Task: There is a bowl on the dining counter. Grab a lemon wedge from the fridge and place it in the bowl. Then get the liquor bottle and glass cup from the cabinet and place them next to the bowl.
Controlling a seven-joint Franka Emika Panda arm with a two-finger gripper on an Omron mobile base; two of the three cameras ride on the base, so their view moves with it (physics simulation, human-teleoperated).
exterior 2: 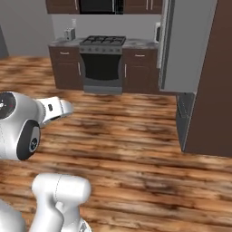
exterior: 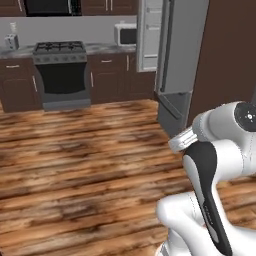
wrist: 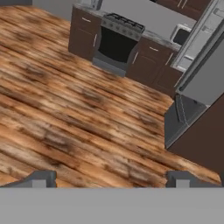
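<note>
Nearest to you, the fingers (wrist: 112, 178) stand spread wide apart with nothing between them; past them, bare wooden floor (wrist: 65, 109) fills the hand view. So you carry no lemon wedge, no bottle and no glass at this moment.

Beyond the arm, the floor runs clear to the fridge (exterior: 172, 60), which stands to the right in all three views with its upper door (exterior 2: 183, 45) swung open. In the left base view you can make out the white inner lining of that door (exterior: 148, 35) and its shelves, but the lemon wedge is too small or too hidden to pick out from here; I cannot tell you which shelf holds it. The lower freezer drawer (wrist: 181, 116) looks shut.

Farthest off, the stove (exterior: 61, 72) sits between dark cabinets (exterior: 107, 77), with a microwave (exterior: 125, 35) on the tabletop (exterior: 100, 48) beside the fridge.

My judgement: you are early in the job. The fridge is open, which looks like the one step done. Fetching the wedge, dropping it in the bowl, and bringing the bottle and glass all remain, and neither the bowl nor its dining counter can be placed from these pictures.
</note>
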